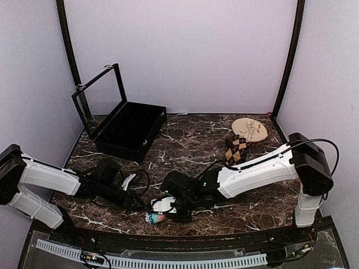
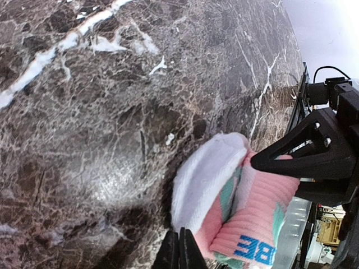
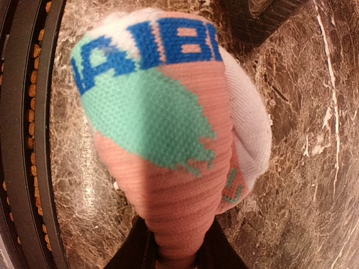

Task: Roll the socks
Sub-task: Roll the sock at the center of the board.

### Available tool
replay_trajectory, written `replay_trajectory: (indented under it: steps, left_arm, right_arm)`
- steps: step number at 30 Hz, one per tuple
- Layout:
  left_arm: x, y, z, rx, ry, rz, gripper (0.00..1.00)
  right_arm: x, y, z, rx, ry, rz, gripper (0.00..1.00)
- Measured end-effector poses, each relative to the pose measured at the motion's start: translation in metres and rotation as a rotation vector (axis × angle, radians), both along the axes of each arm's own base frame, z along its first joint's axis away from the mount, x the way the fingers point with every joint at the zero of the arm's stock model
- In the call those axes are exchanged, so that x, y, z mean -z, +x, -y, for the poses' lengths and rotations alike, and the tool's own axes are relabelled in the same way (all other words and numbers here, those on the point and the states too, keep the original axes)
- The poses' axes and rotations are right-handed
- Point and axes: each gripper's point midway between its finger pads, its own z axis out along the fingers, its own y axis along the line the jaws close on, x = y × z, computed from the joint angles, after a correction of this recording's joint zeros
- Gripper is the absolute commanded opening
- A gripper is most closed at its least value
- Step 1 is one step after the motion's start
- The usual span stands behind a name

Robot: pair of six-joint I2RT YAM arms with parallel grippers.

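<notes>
A rolled pink sock bundle (image 1: 156, 217) with teal patches, blue letters and a white toe lies near the table's front edge. It also shows in the left wrist view (image 2: 247, 207) and fills the right wrist view (image 3: 168, 140). My right gripper (image 3: 175, 255) is shut on the pink cuff of the bundle; in the top view the right gripper (image 1: 168, 210) sits right over it. My left gripper (image 2: 180, 252) is shut and empty, its tips just beside the bundle's white end. A brown argyle sock (image 1: 236, 149) lies at the back right.
An open black case (image 1: 130, 130) with its lid raised stands at the back left. A round wooden disc (image 1: 250, 130) lies at the back right, beside the argyle sock. The table's front rail (image 3: 28, 140) runs close in front of the bundle.
</notes>
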Motion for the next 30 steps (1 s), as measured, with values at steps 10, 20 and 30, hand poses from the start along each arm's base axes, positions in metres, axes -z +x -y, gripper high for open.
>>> replay_trajectory:
  steps: [10,20,30]
  left_arm:
    - [0.008,-0.009,-0.005,0.009,0.037,-0.042,0.0]
    - [0.018,-0.021,0.016,0.094,0.03,-0.109,0.0]
    - [0.017,-0.007,0.039,0.115,0.008,-0.126,0.0]
  right_arm:
    - [0.0,0.0,0.001,0.016,-0.022,-0.067,0.05]
    - [0.001,-0.003,0.003,0.041,-0.042,-0.144,0.05]
    - [0.003,0.0,0.01,0.115,-0.051,-0.228,0.05]
